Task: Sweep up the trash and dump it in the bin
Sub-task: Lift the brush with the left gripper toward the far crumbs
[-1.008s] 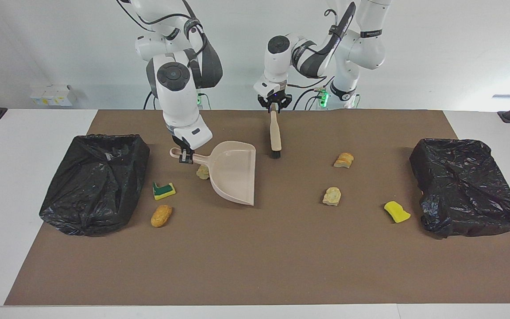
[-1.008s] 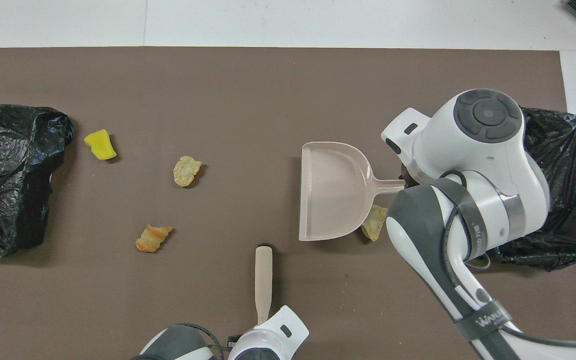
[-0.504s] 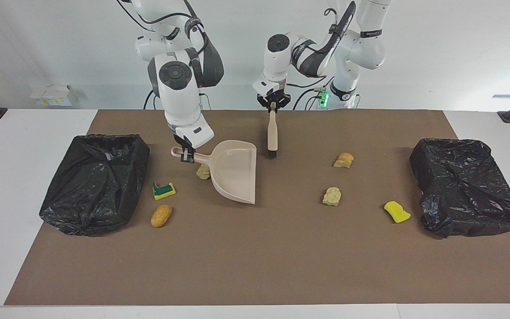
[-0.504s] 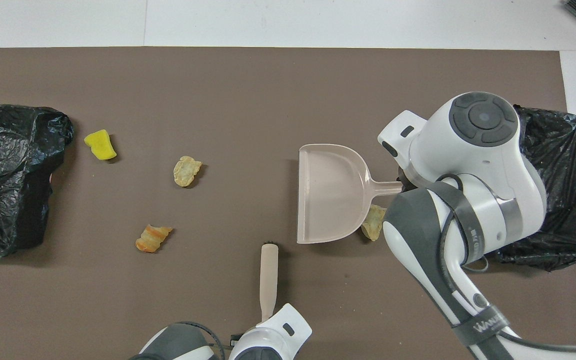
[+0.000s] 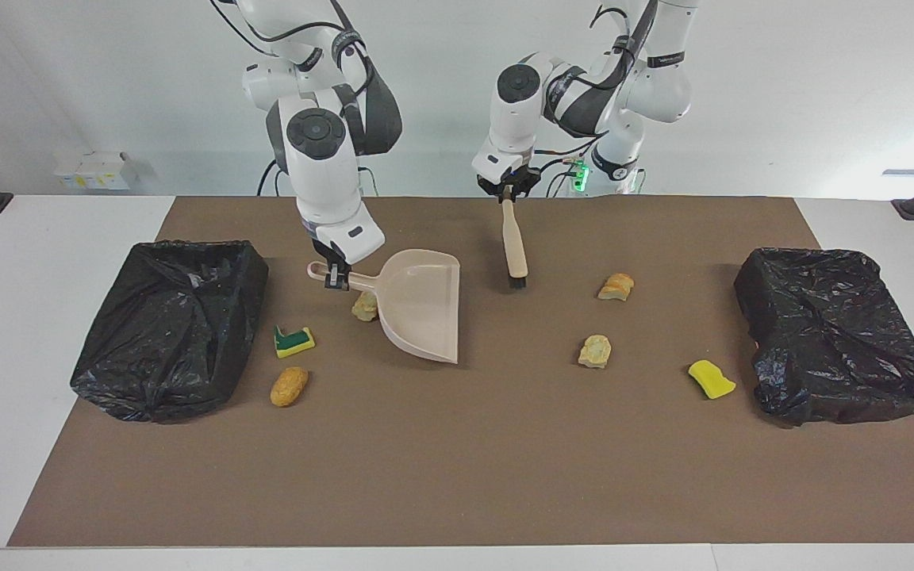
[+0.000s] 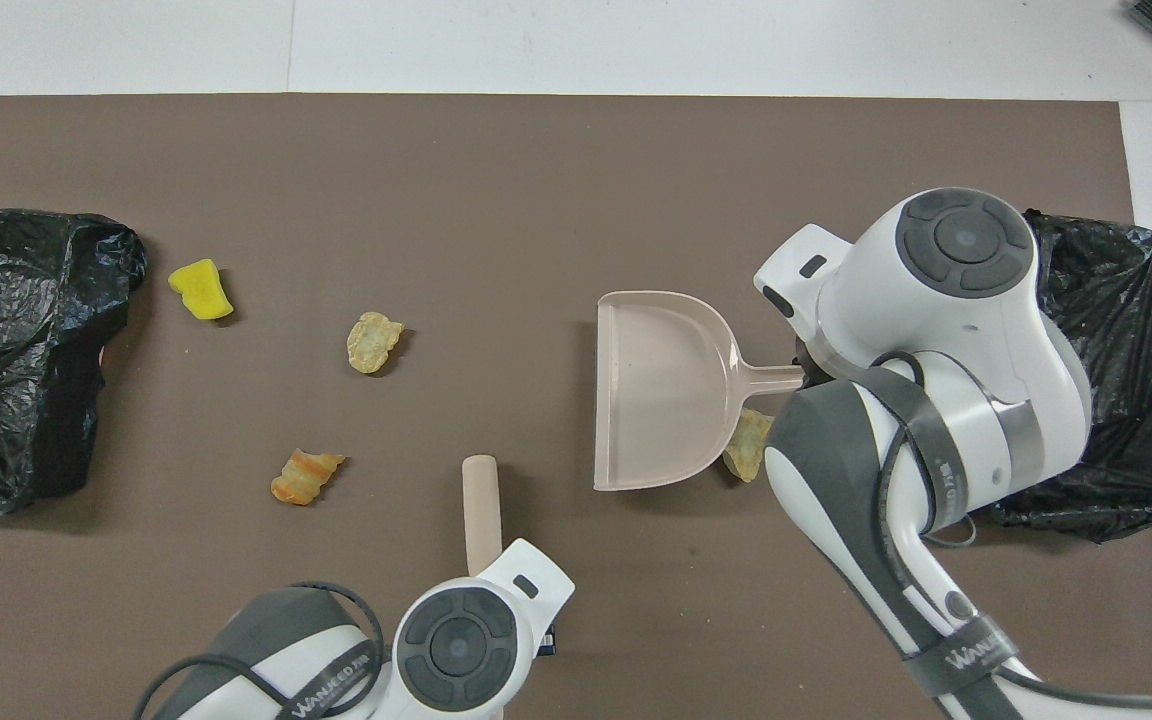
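My right gripper (image 5: 336, 277) is shut on the handle of the beige dustpan (image 5: 421, 313), which tilts with its wide lip low over the mat; the pan also shows in the overhead view (image 6: 661, 385). My left gripper (image 5: 508, 194) is shut on the beige brush (image 5: 515, 242), bristles down over the mat. Trash on the mat: a pale chunk (image 5: 365, 305) against the dustpan, a green-and-yellow sponge (image 5: 294, 340), an orange-brown nugget (image 5: 289, 386), a bread chunk (image 5: 616, 286), a pale chunk (image 5: 595, 350) and a yellow sponge (image 5: 711, 378).
A black-bagged bin (image 5: 171, 325) stands at the right arm's end of the table, another (image 5: 838, 333) at the left arm's end. The brown mat (image 5: 457, 460) covers the table's middle. In the overhead view my right arm (image 6: 936, 330) hides the sponge and nugget.
My left gripper has carried the brush sideways toward the left arm's end of the table, closer to the bread chunk. The dustpan has barely shifted. The trash has not moved.
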`<control>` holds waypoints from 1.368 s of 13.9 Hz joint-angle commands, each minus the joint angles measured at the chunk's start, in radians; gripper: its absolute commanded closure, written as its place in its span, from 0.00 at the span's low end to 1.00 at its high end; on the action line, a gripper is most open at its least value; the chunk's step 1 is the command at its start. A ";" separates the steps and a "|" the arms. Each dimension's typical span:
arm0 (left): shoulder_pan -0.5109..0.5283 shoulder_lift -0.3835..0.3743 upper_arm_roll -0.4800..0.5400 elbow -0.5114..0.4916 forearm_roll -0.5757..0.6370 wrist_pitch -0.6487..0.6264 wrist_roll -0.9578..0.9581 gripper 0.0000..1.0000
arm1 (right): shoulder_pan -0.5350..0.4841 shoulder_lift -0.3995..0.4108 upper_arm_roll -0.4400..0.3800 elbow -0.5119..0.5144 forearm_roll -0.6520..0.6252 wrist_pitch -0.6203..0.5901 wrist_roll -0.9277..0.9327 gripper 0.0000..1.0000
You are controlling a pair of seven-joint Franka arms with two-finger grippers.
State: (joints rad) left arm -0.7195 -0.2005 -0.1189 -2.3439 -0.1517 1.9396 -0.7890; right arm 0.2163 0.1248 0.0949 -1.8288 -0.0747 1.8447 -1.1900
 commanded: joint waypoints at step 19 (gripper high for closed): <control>0.699 0.304 -0.005 0.446 0.425 -0.043 0.640 1.00 | 0.183 0.068 0.003 -0.040 -0.096 0.146 0.190 1.00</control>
State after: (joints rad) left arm -0.0826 0.0255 -0.1116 -1.9571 0.2276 1.8555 -0.2230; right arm 0.4036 0.1973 0.0954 -1.8626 -0.1497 1.9729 -1.0200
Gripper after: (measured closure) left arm 0.740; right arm 0.687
